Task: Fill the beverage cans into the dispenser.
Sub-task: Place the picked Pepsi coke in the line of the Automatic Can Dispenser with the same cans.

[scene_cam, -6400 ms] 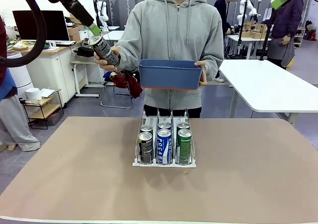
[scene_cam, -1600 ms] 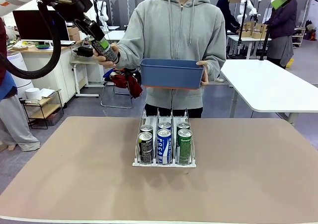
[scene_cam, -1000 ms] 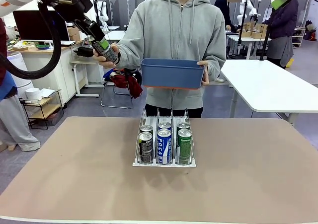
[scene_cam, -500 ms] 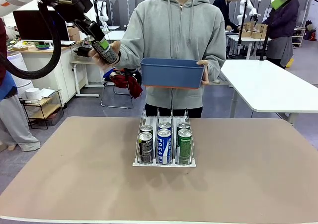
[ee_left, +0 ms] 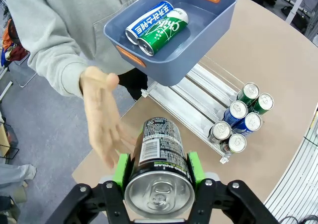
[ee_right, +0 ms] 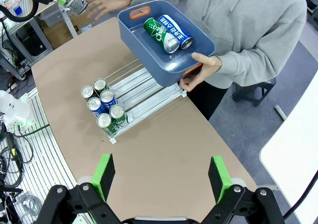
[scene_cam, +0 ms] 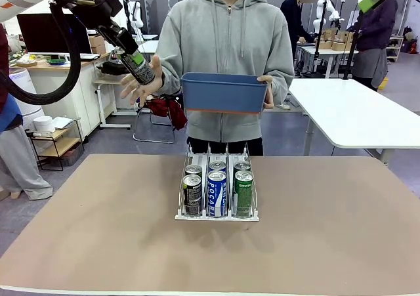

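- My left claw (scene_cam: 133,58) is squeezed shut around a black-and-grey can (scene_cam: 140,68). I hold it up in the air, off to the left side and well above the worktop (scene_cam: 98,230).
- In my left wrist view the can (ee_left: 158,149) sits between the two green pads (ee_left: 121,168), with its silver top facing me.
- The person's open hand (scene_cam: 139,87) is right behind the can with the fingers spread out. I cannot tell if the hand touches the can.
- The person's other hand (scene_cam: 266,89) holds up a blue bin (scene_cam: 223,94) in front of their chest.
- Two cans lie side by side in the bin, touching each other. One is blue-and-white (ee_left: 154,19) and one is green (ee_left: 161,33).
- The white wire dispenser (scene_cam: 216,215) stands in the middle of the worktop, just below the bin.
- Six cans stand at its front end, two in each lane. The front row has a black one (scene_cam: 192,194), a blue one (scene_cam: 217,192) and a green one (scene_cam: 243,191).
- The back part of the lanes (ee_right: 144,87) is bare wire.
- My right claw (ee_right: 161,177) is wide open and holds nothing. It hangs high over the worktop and looks down on the dispenser and the bin (ee_right: 141,52).
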